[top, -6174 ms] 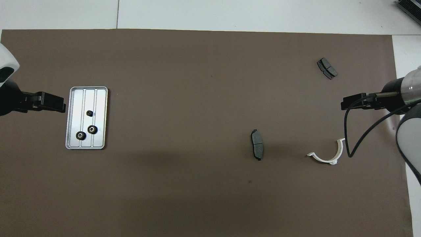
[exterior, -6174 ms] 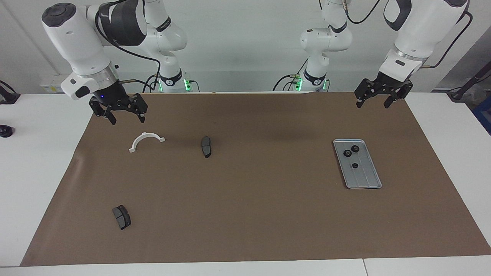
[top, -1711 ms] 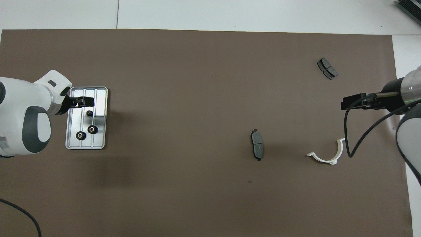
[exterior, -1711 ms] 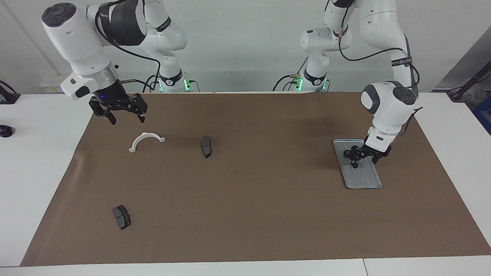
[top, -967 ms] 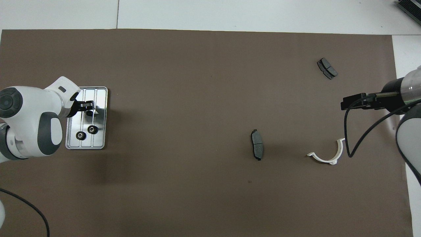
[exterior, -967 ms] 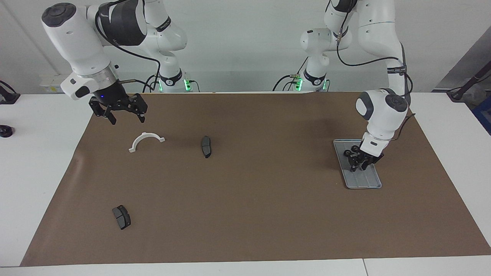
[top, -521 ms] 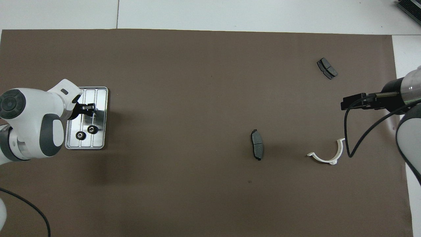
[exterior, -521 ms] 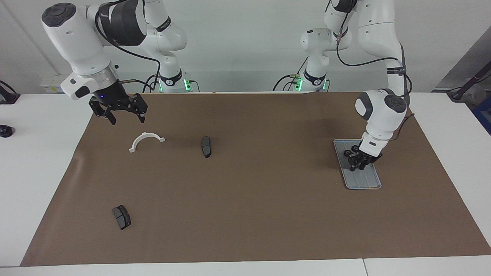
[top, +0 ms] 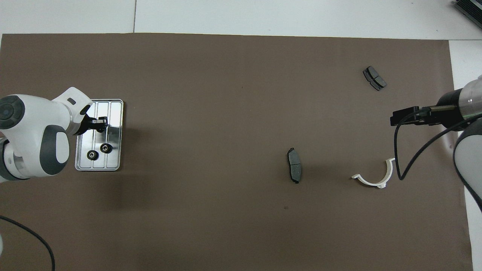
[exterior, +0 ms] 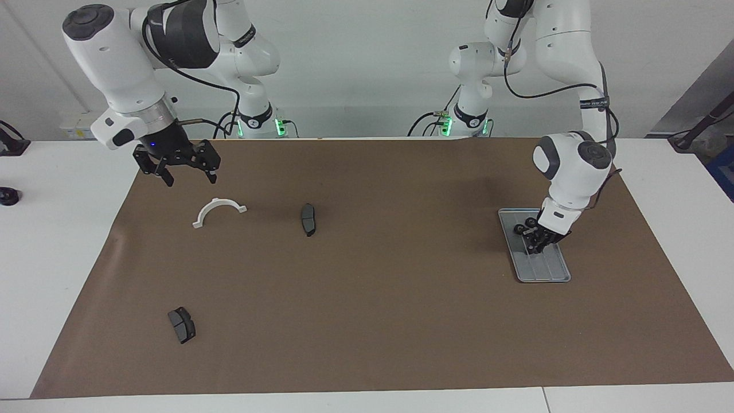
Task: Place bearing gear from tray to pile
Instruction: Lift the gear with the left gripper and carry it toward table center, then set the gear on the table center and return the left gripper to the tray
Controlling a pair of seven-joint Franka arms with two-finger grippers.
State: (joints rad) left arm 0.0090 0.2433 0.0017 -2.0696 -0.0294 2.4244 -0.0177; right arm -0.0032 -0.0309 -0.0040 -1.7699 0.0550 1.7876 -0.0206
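The silver-grey tray (exterior: pixel 547 269) (top: pixel 115 113) lies on the brown mat toward the left arm's end of the table. My left gripper (exterior: pixel 536 248) (top: pixel 101 126) stands low over the middle of the tray, shut on a small black bearing gear. Two more bearing gears (top: pixel 91 154) (top: pixel 106 148) rest on the tray's end nearer the robots; one of them (exterior: pixel 519 229) shows beside the gripper. My right gripper (exterior: pixel 191 179) (top: pixel 393 120) hangs open and waits over the mat's corner at the right arm's end. A pile is out of view.
A white half-ring (exterior: pixel 218 210) (top: pixel 374 180) lies below the right gripper. One dark brake pad (exterior: pixel 308 218) (top: pixel 294 165) lies near mid-table; another (exterior: pixel 182 324) (top: pixel 374 78) lies farther from the robots at the right arm's end.
My left gripper came down onto the tray and closed its fingers around the small gear at the tray's middle. The right arm has not moved.
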